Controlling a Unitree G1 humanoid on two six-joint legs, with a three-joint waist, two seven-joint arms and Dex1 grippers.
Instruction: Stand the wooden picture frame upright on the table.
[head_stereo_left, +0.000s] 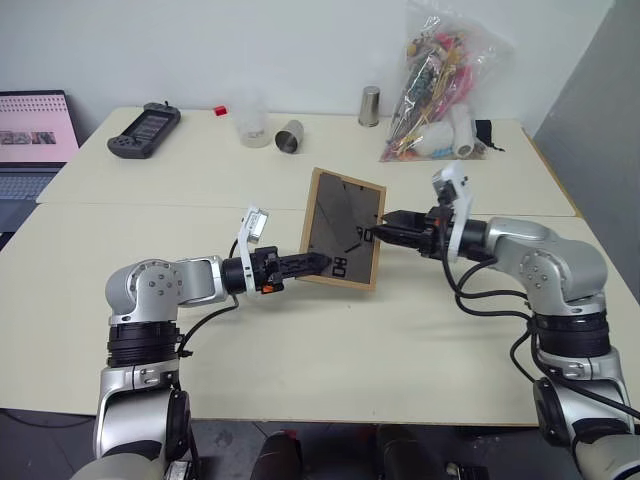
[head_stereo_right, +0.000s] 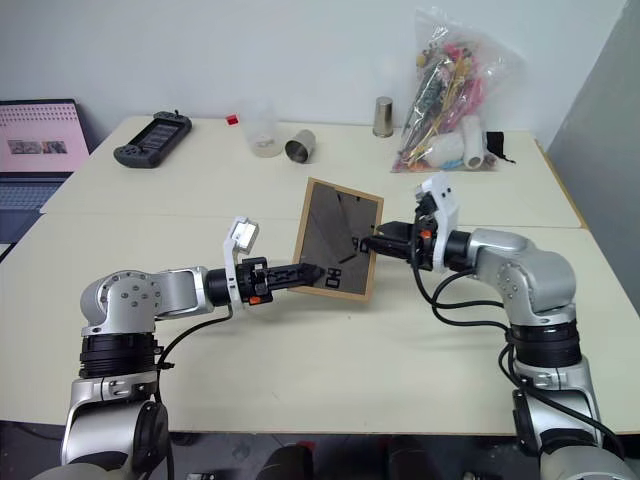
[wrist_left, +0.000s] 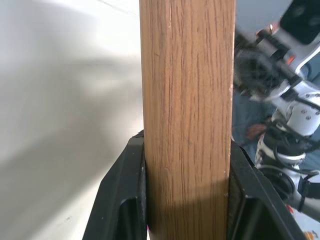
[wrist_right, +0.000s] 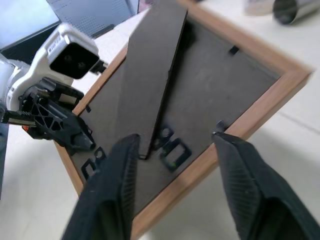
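The wooden picture frame (head_stereo_left: 345, 228) is held up over the middle of the table (head_stereo_left: 300, 340), tilted, with its dark grey back and easel stand (wrist_right: 155, 75) facing me. My left gripper (head_stereo_left: 318, 262) is shut on the frame's lower left edge; in the left wrist view the wood (wrist_left: 187, 100) sits clamped between both black fingers (wrist_left: 125, 190). My right gripper (head_stereo_left: 385, 228) is at the frame's right edge, open. Its fingers (wrist_right: 240, 185) are spread in front of the back panel, with the frame's right edge between them. Whether the frame's lower edge touches the table I cannot tell.
Along the table's far side are a black handheld device (head_stereo_left: 145, 130), a clear cup (head_stereo_left: 252, 125), a metal cup on its side (head_stereo_left: 290, 137), an upright metal cylinder (head_stereo_left: 370, 105) and a plastic bag of small items (head_stereo_left: 440, 90). A laptop (head_stereo_left: 30, 150) stands at the left.
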